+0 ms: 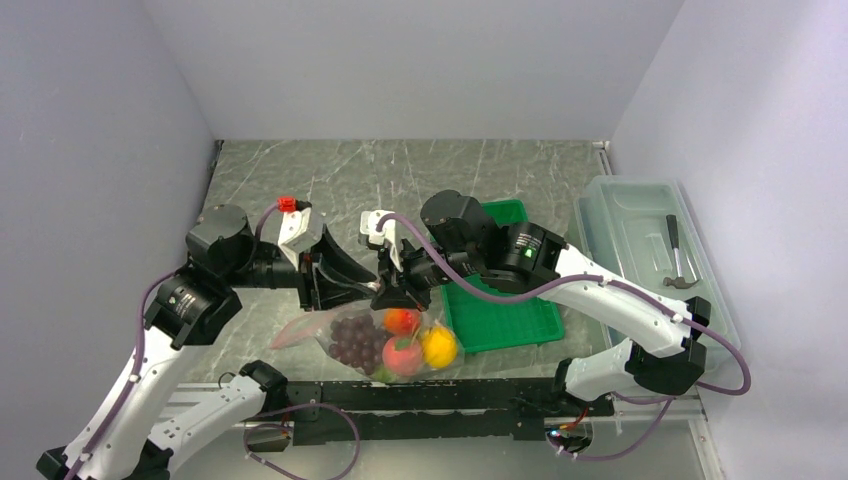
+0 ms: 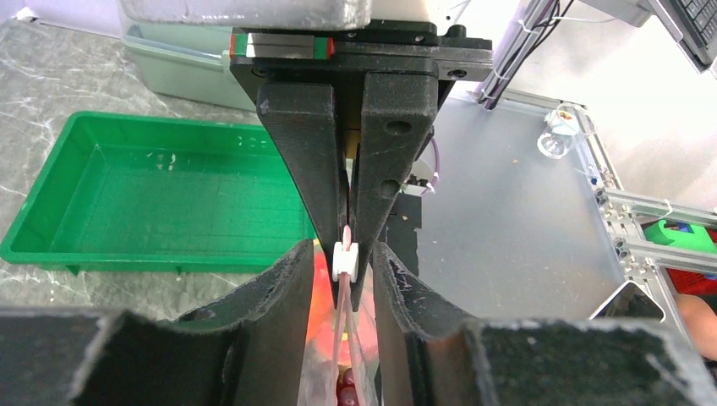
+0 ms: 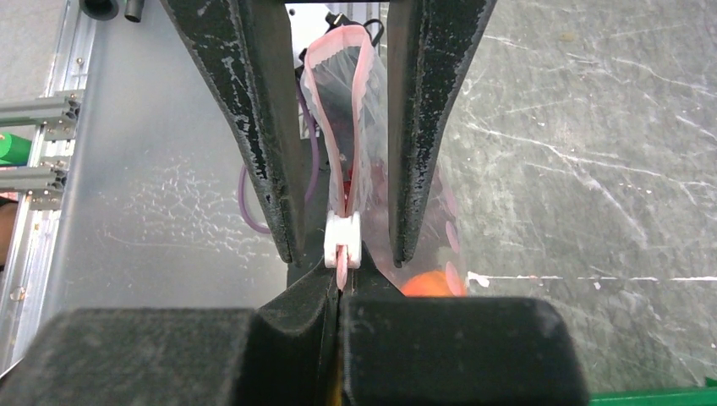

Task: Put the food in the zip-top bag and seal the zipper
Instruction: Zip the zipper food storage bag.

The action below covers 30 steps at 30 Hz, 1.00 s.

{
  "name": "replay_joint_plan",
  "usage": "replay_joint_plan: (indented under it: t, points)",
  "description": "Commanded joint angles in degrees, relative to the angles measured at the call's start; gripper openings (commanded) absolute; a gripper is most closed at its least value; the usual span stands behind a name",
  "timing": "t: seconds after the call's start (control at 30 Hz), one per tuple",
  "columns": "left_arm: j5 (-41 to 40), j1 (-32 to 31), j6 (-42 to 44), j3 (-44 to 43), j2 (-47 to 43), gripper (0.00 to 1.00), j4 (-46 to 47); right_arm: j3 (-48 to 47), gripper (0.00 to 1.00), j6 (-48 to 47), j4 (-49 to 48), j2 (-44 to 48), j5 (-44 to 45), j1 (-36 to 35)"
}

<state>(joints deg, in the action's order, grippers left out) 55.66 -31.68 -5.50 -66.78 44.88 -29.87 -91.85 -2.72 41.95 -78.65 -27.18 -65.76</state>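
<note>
The zip-top bag (image 1: 375, 345) lies between the arms, holding the food: dark grapes (image 1: 355, 340), a red-orange fruit (image 1: 402, 320) and a yellow lemon (image 1: 440, 347). My right gripper (image 3: 341, 283) is shut on the end of the pink zipper (image 3: 342, 269), just behind the white slider (image 3: 342, 238). My left gripper (image 2: 342, 249) faces it with its jaws apart, one on each side of the slider (image 2: 345, 260), with small gaps. Past the slider the pink strip (image 3: 314, 76) spreads into an open loop. In the top view, the left gripper (image 1: 345, 285) and the right gripper (image 1: 390, 295) meet above the bag.
A green tray (image 1: 505, 310) lies right of the bag, under the right arm. A clear open box (image 1: 650, 250) with a grey hammer (image 1: 680, 260) stands at the far right. Aluminium rails run along the near table edge.
</note>
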Motion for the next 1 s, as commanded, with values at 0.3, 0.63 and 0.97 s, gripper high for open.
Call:
replay_joint_plan:
  t: [0.3,0.63,0.97]
  points:
    - [4.11,0.09,-0.37,-0.49,0.71,0.19,2.16,-0.14,0.00,1.49,-7.12,2.73,-0.35,0.36]
    - [4.25,0.04,1.28,-0.81,0.43,0.00,-0.08,0.66,0.00,2.62,-8.65,4.18,0.70,1.22]
    - [2.50,0.08,2.85,-1.09,0.08,0.00,-2.80,2.59,0.00,2.63,-11.01,8.85,5.91,1.42]
